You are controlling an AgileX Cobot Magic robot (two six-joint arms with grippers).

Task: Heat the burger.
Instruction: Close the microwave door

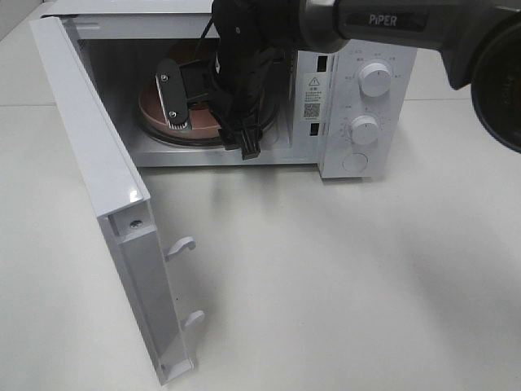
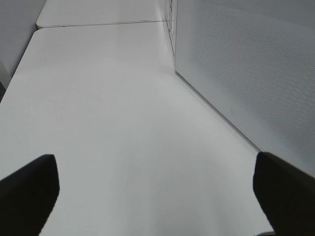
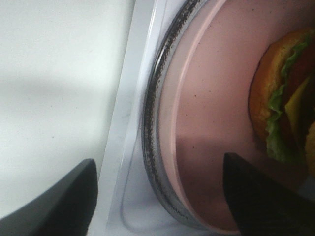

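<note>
Nearest, the right arm [image 1: 383,24] reaches into the microwave [image 1: 407,106] at the desk's far edge. The right gripper [image 3: 157,167] stands spread, empty, astride the rim of the pink plate [image 3: 211,98]. The burger [image 3: 283,93] sits on it, just beyond one finger. The left gripper [image 2: 157,196], also spread, hangs farther off.

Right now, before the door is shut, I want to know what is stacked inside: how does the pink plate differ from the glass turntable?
The pink plate is opaque pink; the glass turntable is clear with a dark speckled rim. The plate is slightly narrower, so the turntable's rim shows beyond it. The plate bears the burger; the turntable bears the plate. Both are round and lie flat in the microwave.
</note>
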